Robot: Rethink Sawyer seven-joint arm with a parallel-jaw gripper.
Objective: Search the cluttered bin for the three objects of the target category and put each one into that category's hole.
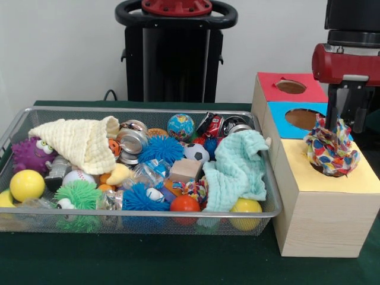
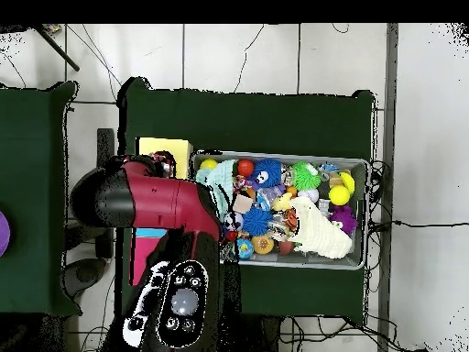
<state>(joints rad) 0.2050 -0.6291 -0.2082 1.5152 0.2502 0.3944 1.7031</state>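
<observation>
Silver wire-mesh bin (image 1: pixel 178 221), crumpled polka-dot cloth (image 1: pixel 331 149), pale wooden box (image 1: pixel 323 214).

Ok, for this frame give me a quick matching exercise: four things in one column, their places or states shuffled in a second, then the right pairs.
Things:
1. polka-dot cloth
2. mint cloth
3. cream cloth
4. claw

Places or states:
A. draped at the right end of the wire bin in the front view
B. sitting on the yellow-topped box, over its hole
C. just above the polka-dot cloth
D. rolled into a cone at the bin's left end in the front view

Pairs: 1-B, 2-A, 3-D, 4-C
</observation>
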